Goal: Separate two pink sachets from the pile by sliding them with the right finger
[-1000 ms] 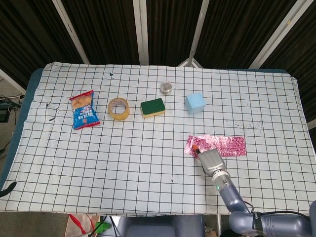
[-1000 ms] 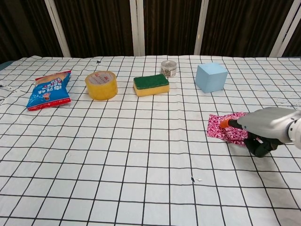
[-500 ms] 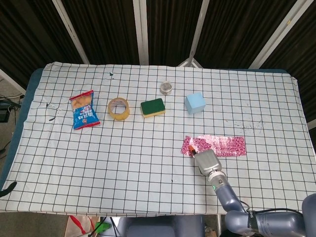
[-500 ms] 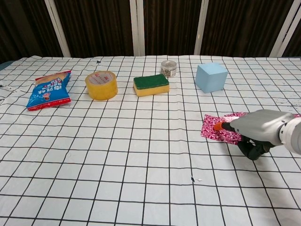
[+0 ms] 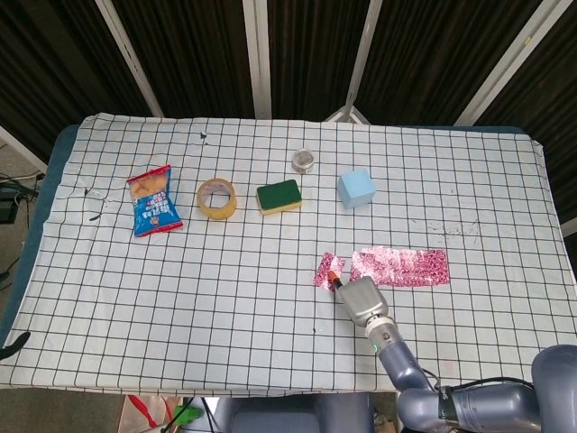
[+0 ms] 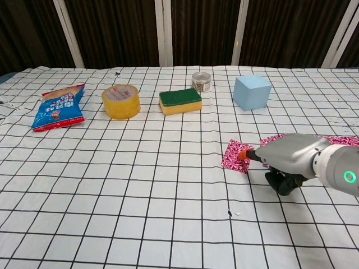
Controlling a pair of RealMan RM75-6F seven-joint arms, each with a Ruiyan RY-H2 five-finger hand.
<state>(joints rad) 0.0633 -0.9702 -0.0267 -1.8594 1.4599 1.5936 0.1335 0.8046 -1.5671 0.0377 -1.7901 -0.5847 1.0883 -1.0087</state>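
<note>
Bright, even, sharp frames (dark backdrop behind).

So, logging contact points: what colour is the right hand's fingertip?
Orange, clearest in the chest view, on the right hand, touching the sachet.

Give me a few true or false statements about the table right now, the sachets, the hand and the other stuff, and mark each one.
1. One pink sachet lies apart from the pile. True.
2. The right robot hand has its fingertip on that sachet. True.
3. The tape roll sits between the snack bag and the sponge. True.
4. The blue cube rests on the pile. False: it stands apart, farther back on the table.
5. The left robot hand holds the sponge. False: no left hand is in view, and the sponge lies untouched.
6. The small tin stands in front of the sponge. False: it is behind it.
</note>
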